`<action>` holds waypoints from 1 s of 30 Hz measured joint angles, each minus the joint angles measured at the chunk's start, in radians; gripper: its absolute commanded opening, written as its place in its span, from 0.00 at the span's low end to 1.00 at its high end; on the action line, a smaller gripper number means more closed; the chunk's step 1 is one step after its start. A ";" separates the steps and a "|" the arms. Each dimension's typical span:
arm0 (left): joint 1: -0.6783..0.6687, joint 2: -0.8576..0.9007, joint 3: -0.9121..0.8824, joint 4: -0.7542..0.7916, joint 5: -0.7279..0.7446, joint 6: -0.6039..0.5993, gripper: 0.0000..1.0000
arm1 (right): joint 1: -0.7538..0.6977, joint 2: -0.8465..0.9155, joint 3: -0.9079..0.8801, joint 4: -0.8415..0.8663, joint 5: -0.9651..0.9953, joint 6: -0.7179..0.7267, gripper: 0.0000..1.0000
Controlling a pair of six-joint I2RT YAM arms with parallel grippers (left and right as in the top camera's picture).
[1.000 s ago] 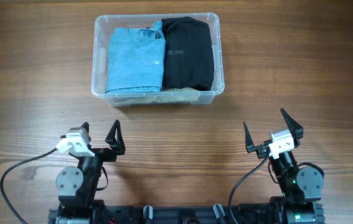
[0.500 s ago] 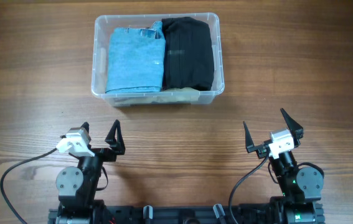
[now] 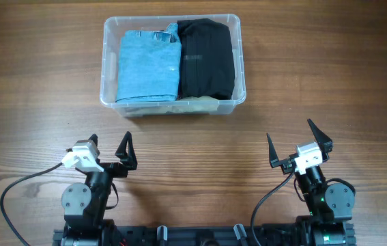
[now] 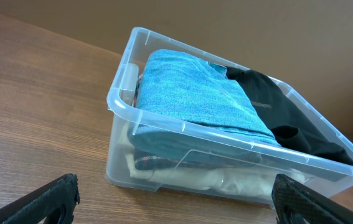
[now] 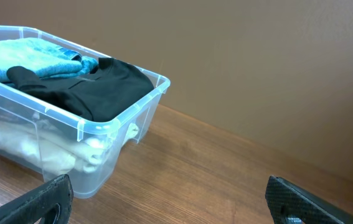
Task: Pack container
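The clear plastic container (image 3: 240, 68) stands at the far middle of the table. It holds a folded blue garment (image 3: 148, 66) on the left, a folded black garment (image 3: 207, 59) on the right, and pale cloth (image 3: 200, 104) underneath. It also shows in the left wrist view (image 4: 123, 102) and the right wrist view (image 5: 95, 127). My left gripper (image 3: 108, 147) is open and empty near the front left. My right gripper (image 3: 291, 141) is open and empty near the front right. Both are well short of the container.
The wooden table (image 3: 36, 102) spreads all around the container. Black cables (image 3: 16, 188) run by the arm bases along the front edge. A brown wall (image 5: 257, 62) stands behind the table.
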 measured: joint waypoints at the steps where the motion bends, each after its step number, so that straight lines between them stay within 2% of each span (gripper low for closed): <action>1: 0.000 0.000 0.000 0.000 0.000 0.000 1.00 | 0.000 0.000 0.000 0.000 0.000 0.000 1.00; 30: 0.000 0.000 0.000 0.000 0.000 0.000 1.00 | 0.000 0.000 0.000 0.000 0.000 0.000 1.00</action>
